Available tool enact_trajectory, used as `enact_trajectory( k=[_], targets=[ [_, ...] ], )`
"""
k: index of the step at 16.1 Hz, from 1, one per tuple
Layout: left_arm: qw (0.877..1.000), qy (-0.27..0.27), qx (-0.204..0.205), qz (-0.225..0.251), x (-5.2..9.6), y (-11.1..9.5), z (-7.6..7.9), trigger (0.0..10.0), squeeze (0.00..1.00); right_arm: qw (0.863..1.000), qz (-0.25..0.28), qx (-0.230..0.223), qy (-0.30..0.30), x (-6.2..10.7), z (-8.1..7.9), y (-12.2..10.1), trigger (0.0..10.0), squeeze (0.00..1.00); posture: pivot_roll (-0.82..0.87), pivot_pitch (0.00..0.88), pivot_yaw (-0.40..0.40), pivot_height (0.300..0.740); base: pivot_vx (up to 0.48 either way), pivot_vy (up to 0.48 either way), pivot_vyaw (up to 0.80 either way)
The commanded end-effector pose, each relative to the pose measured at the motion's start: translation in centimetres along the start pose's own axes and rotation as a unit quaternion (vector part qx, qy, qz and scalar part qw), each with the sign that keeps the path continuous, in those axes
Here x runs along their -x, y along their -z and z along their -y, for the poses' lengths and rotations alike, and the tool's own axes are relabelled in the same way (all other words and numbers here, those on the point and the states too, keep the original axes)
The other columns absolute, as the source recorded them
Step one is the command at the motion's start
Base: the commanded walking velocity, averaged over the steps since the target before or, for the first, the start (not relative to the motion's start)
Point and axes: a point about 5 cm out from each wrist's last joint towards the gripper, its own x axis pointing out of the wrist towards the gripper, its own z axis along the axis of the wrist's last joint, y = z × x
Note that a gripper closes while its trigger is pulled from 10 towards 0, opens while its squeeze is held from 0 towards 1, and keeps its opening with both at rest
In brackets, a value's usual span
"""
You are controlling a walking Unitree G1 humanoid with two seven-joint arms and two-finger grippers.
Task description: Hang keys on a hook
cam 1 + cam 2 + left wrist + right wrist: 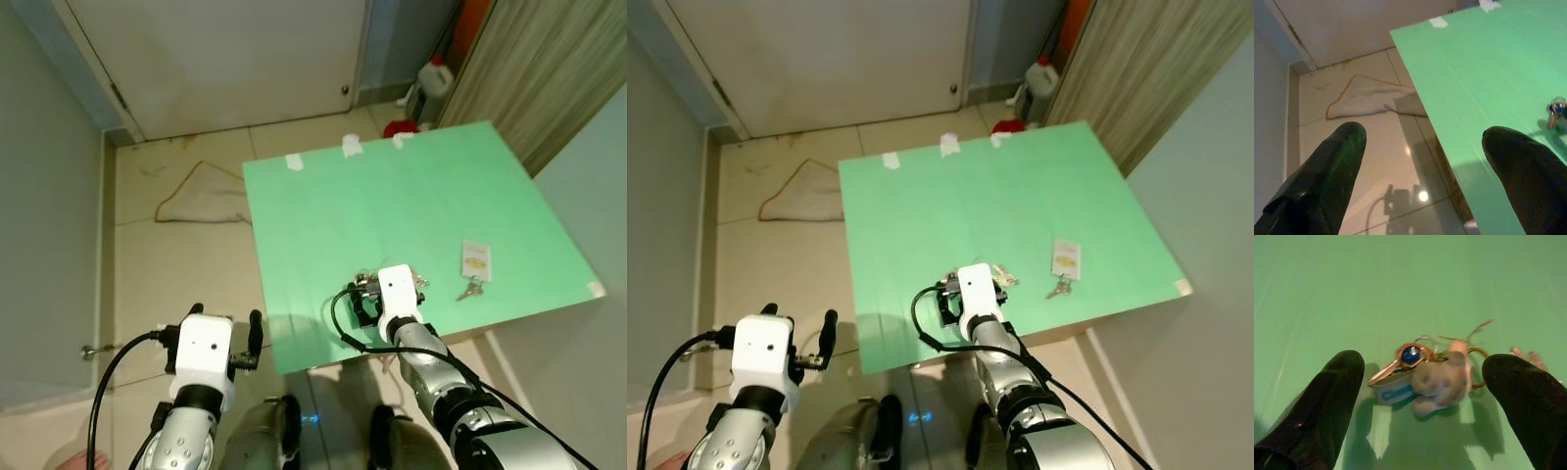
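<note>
A bunch of keys (1435, 372) with a blue-headed key, a pale plush charm and a white tag lies on the green table (392, 196) near its front edge. My right gripper (1424, 361) is open just in front of the bunch, one black finger on each side, not touching it. In the left eye view the right gripper (387, 284) is low over the table's front. A second key with a white card tag (474, 262) lies further right. My left gripper (226, 315) stands open over the floor, left of the table, holding nothing.
A crumpled cloth (201, 196) lies on the tiled floor left of the table. Behind it is a closed door (225, 59). A white bottle (434, 78) and a red object (400, 127) stand past the table's far edge. A wooden panel (549, 69) rises at right.
</note>
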Motion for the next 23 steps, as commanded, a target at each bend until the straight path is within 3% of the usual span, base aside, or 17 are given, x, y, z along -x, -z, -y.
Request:
enact_trajectory(
  k=[1,6,10,11,12,13,19,22,23],
  targets=[
    [1.000,0.008,0.000,-0.006,0.6,0.0,0.1,10.0,0.00,1.000,-0.017,0.000,0.001,0.3,-0.4,0.9,10.0,0.00,0.30,0.298,0.051,0.740,0.000,0.000,0.00],
    [1.000,0.017,-0.015,-0.016,1.9,-0.6,-0.4,10.0,0.00,0.999,-0.038,-0.010,0.009,0.5,-1.8,1.5,10.0,0.00,0.37,0.311,0.098,0.740,0.000,0.000,0.00],
    [0.999,0.018,-0.016,-0.021,2.1,-0.5,-0.3,10.0,0.00,0.999,-0.037,-0.002,0.004,0.3,-2.1,1.2,10.0,0.00,0.36,0.306,0.086,0.740,0.000,0.000,0.00],
    [0.999,0.019,-0.014,-0.022,2.1,-0.5,-0.1,10.0,0.00,0.999,-0.041,-0.005,-0.002,0.4,-2.0,1.4,5.5,0.00,0.35,0.306,0.078,0.740,0.000,0.000,0.00],
    [0.999,0.018,-0.012,-0.023,2.0,-0.5,0.0,10.0,0.00,0.999,-0.049,-0.004,-0.012,0.7,-2.2,2.0,6.6,0.00,0.35,0.303,0.068,0.740,0.000,0.000,0.00],
    [1.000,0.017,-0.010,-0.023,2.0,-0.5,0.1,10.0,0.00,0.998,-0.053,-0.006,-0.020,1.0,-2.4,2.5,10.0,0.00,0.34,0.304,0.058,0.740,0.000,0.000,0.00],
    [1.000,0.014,0.000,-0.018,1.5,-0.6,0.4,10.0,0.00,0.997,-0.059,0.001,-0.044,2.7,-2.6,4.9,10.0,0.00,0.31,0.302,0.038,0.740,0.000,0.000,0.00],
    [1.000,0.013,0.003,-0.009,1.0,-0.9,0.5,10.0,0.00,0.998,0.024,0.004,-0.052,1.3,-3.1,1.3,10.0,0.00,0.30,0.304,0.031,0.740,0.000,0.000,0.00],
    [1.000,0.012,0.003,-0.008,0.9,-1.0,0.5,10.0,0.00,0.998,0.030,0.003,-0.050,1.1,-3.1,0.9,10.0,0.00,0.29,0.298,0.028,0.740,0.000,0.000,0.00]
  ],
)
